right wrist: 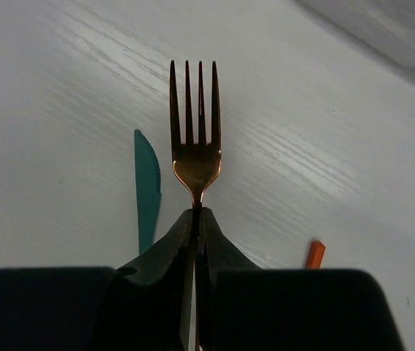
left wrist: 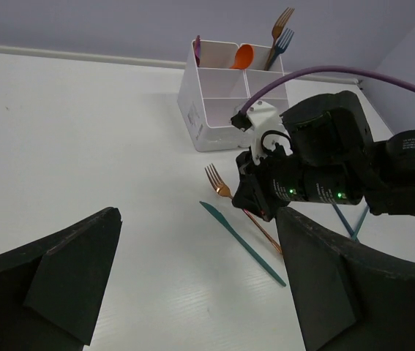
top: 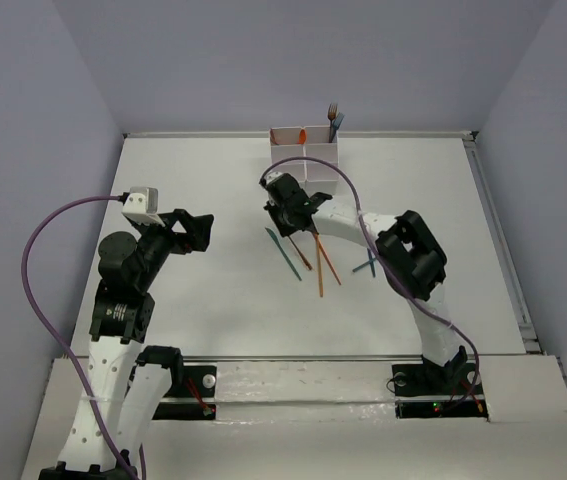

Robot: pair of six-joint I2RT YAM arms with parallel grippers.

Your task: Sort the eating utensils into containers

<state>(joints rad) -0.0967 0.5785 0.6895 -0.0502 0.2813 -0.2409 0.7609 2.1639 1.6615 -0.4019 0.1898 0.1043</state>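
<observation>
Right wrist view, nearest item: right pincer (right wrist: 196, 217), fingers together and clamped on the thin neck of the copper fork (right wrist: 196, 150), just below its head. The tines point straight ahead, in line with the fingers. A hold this close to the head probably keeps the fork from swinging when carried. Whether the fork is clear of the bench (top: 213, 300) cannot be told.

Beside it: teal knife (right wrist: 147, 191), flat on the bench just left of the fork. The end of an orange stick (right wrist: 315, 254) shows to the right.

Middle ground, top external view: orange sticks (top: 321, 265) lie loose under the right arm. The left pincer (top: 201, 228) is well apart to the left, fingers spread wide and holding nothing. It is probably parked out of the way.

Far: containers (top: 303, 150) at the back of the bench, beyond the right pincer. They hold an orange spoon (left wrist: 242, 55) and two upright forks (left wrist: 282, 29). The forks' box is the likely destination for the held fork.
</observation>
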